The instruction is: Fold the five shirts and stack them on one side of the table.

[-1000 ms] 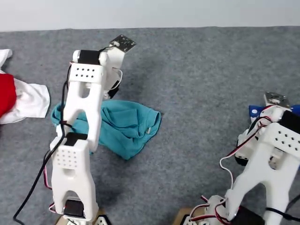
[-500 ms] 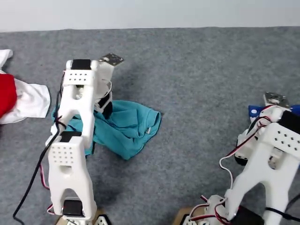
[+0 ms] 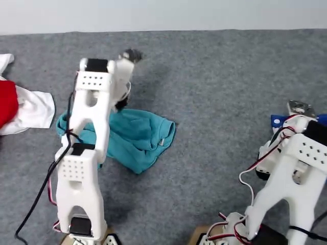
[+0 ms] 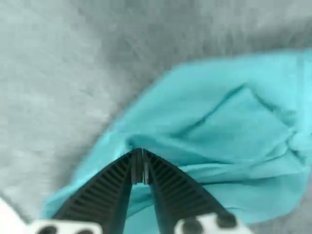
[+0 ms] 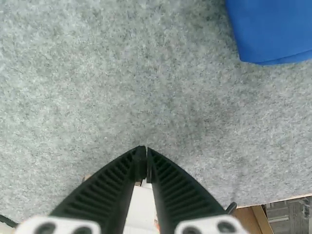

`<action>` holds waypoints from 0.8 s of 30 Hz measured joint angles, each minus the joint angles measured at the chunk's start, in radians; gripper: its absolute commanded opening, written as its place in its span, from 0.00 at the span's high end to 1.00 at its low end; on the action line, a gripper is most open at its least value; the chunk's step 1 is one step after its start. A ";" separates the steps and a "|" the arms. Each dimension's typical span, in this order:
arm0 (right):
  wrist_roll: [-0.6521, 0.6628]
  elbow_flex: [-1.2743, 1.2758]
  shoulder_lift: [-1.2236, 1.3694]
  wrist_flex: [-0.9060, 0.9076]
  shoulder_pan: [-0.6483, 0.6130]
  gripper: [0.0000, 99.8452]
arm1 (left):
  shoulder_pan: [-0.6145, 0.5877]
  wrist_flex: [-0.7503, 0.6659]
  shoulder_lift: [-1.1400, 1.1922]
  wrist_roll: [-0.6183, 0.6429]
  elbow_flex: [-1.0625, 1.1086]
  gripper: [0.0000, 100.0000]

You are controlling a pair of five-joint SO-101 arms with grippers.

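I judge the teal shirt (image 3: 143,135) light, limp and grippy; pinch its 3 o'clock hem. My left hand (image 4: 139,166) hangs closed, gripping nothing.

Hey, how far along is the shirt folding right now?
Nothing shows as a finished stack. The crumpled teal shirt lies unfolded, with the left hand closed above it. A red garment and a white garment at the table edge, and a blue cloth by the right hand, are left.
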 measured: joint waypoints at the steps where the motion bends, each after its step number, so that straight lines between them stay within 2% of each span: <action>1: 0.000 0.000 0.000 0.000 0.000 0.99 | 0.008 0.000 -0.034 0.012 -0.021 1.00; 11: 0.000 0.000 0.000 0.000 0.000 0.99 | 0.167 0.006 -0.373 0.141 -0.203 1.00; 16: 0.000 0.000 0.000 0.000 0.000 0.99 | 0.227 0.008 -0.525 0.160 -0.270 1.00; 20: 0.000 0.000 0.000 0.000 0.000 0.98 | 0.213 0.008 -0.563 0.166 -0.212 1.00; 24: 0.000 0.000 0.000 0.000 -0.012 0.98 | 0.149 0.008 -0.563 0.166 -0.021 0.98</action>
